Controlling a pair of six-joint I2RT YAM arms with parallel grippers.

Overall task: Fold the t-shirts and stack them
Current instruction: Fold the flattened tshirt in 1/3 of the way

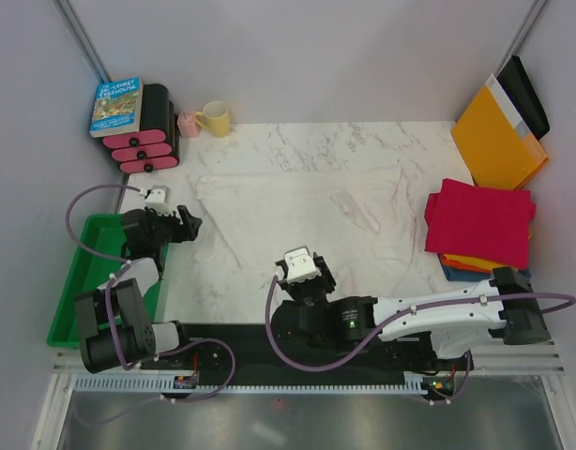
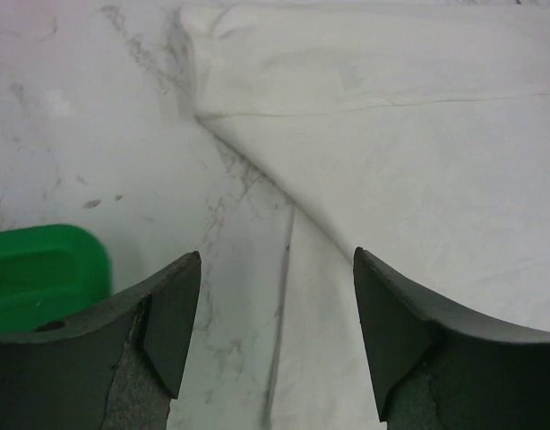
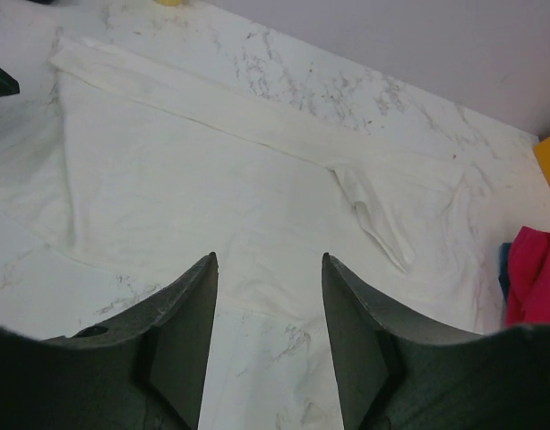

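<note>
Marbled tabletop (image 1: 297, 141), white t-shirt (image 1: 297, 216), left arm low at its edge, right arm raised, jaws apart, empty

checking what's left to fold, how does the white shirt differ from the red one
The white t-shirt lies spread and wrinkled mid-table; the red t-shirt is folded into a rectangle. The white t-shirt rests directly on the table; the red t-shirt tops a pile with orange and blue edges showing. Both are plain cloth.
</note>
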